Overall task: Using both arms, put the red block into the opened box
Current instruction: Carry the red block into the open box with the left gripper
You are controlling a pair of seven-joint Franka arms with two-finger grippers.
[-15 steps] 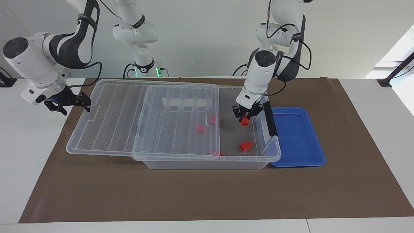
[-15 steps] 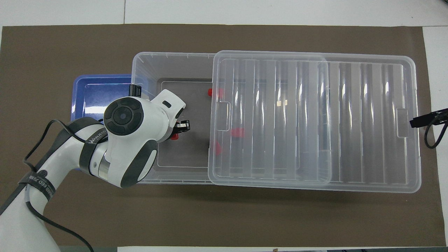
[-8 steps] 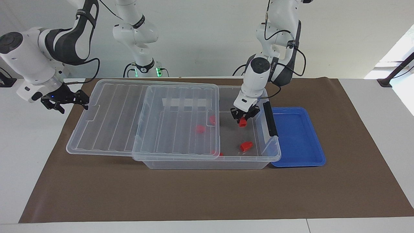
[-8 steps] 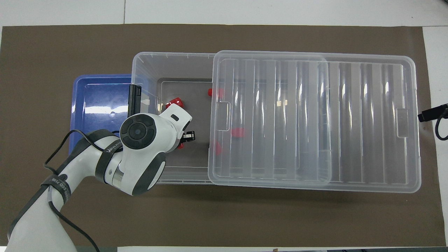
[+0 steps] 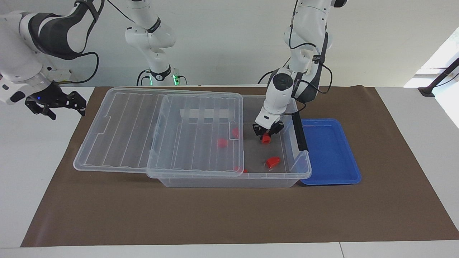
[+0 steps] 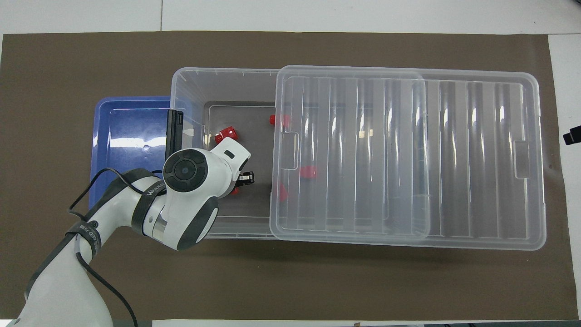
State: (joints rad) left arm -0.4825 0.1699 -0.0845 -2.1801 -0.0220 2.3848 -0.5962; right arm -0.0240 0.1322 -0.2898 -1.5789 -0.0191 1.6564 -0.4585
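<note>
Inside the box, open end: left gripper low over the floor, red block at its fingertips.
Left gripper state: can't tell whether it grips the block or has let go (fingers hidden by the wrist from above).
Block position: directly under the tool, upright, at or just off the box floor, near the wall toward the robots; in the overhead view only a sliver shows at.
Key relation: block straight below the fingertips, so my guess is release and lift straight up.
Other red pieces: one farther from the robots, rest under the slid-back lid.
Right gripper: open, clear of the lid's end, moving up and away.
Blue tray: beside the box, empty.
</note>
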